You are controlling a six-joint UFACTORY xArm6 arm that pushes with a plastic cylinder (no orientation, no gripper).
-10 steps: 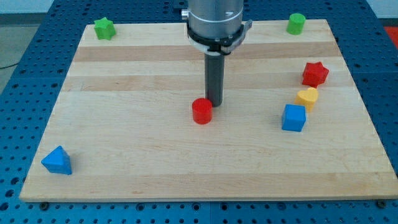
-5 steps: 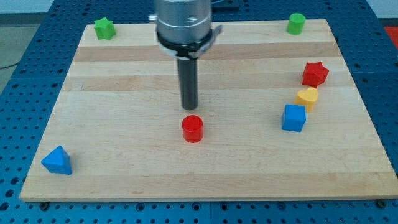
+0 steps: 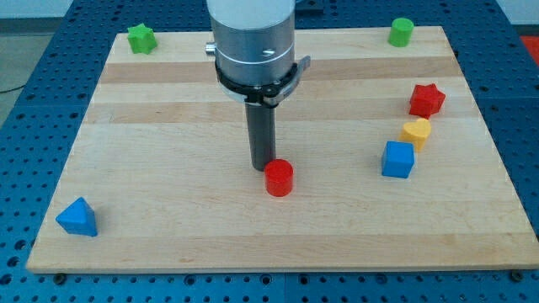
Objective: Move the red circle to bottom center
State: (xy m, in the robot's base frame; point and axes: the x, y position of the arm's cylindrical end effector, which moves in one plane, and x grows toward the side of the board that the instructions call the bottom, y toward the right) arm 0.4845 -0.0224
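Note:
The red circle (image 3: 279, 178) is a short red cylinder standing near the middle of the wooden board (image 3: 168, 219), a little below centre. My tip (image 3: 262, 166) rests on the board just to the upper left of the red circle, touching or nearly touching its edge. The rod rises straight up from there to the grey arm body at the view's top.
A blue cube (image 3: 397, 159), a yellow heart (image 3: 415, 132) and a red star (image 3: 427, 99) sit at the view's right. A green cylinder (image 3: 401, 32) is top right, a green star (image 3: 141, 38) top left, a blue triangle (image 3: 77, 217) bottom left.
The red circle has slid down and then to the right. My tip moved left, then came down and right beside the circle's upper left.

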